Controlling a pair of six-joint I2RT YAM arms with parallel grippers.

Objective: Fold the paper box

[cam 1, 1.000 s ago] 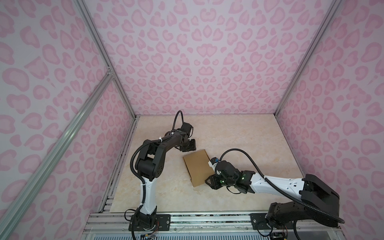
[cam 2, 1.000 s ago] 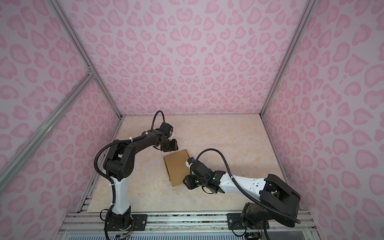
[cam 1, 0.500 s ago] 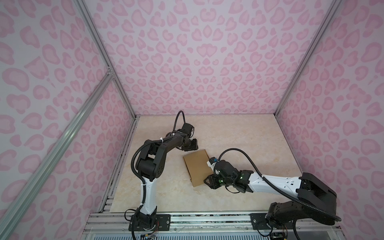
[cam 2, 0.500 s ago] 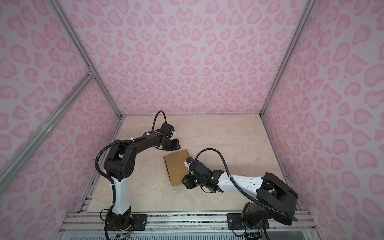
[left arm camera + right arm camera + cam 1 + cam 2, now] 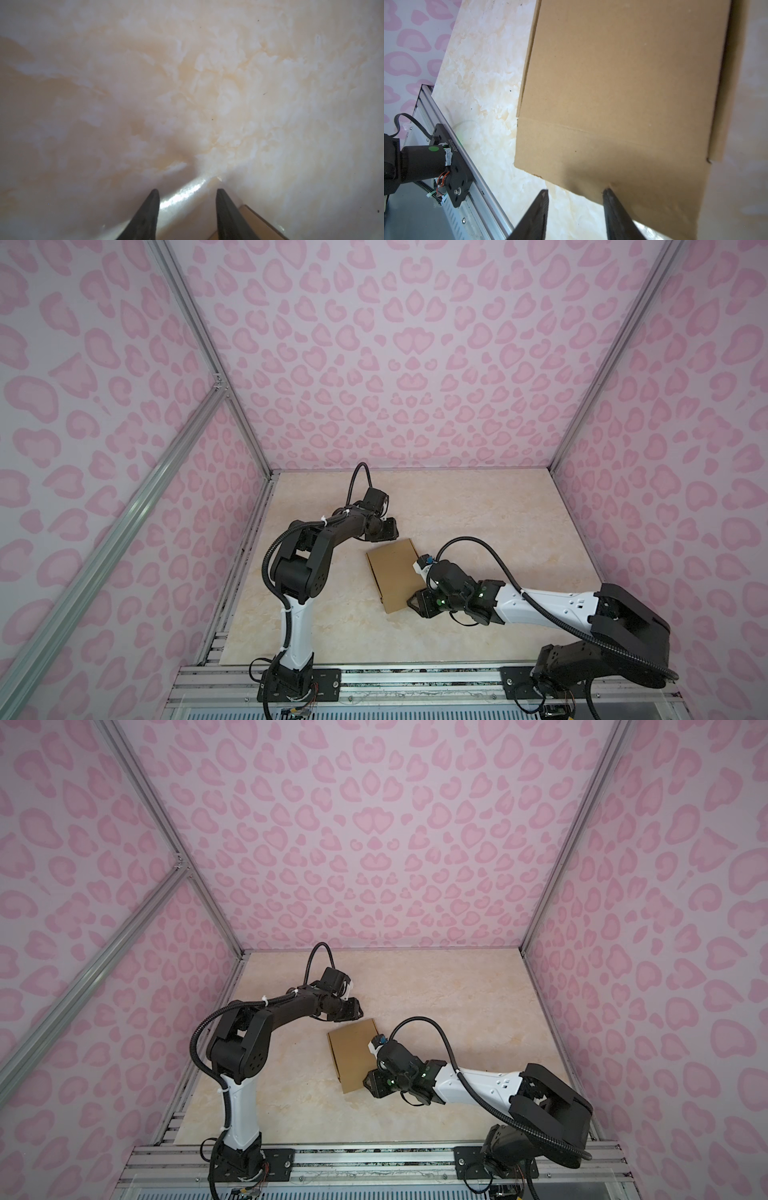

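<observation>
The paper box [image 5: 395, 572] [image 5: 353, 1052] is a flat, closed brown cardboard mailer lying askew in the middle of the marble table. My left gripper [image 5: 392, 531] [image 5: 354, 1010] hovers low at the box's far corner, open, with only tabletop between its fingers [image 5: 188, 191]. That corner of the box [image 5: 257, 224] shows just beside one finger. My right gripper [image 5: 412, 602] [image 5: 368, 1082] is at the box's near right corner, open [image 5: 575, 190]. One of its fingertips [image 5: 607, 193] rests against the box [image 5: 623, 93] edge, the other is over bare table.
An aluminium rail [image 5: 415, 676] with both arm bases runs along the front edge. Pink patterned walls [image 5: 395, 364] close in the back and both sides. The left arm's base [image 5: 425, 160] shows in the right wrist view. Bare marble tabletop [image 5: 478, 510] lies behind and right of the box.
My left gripper has slid a little to the right, closer to the box's far corner. The right gripper has edged slightly left along the near corner. The box has stayed put.
</observation>
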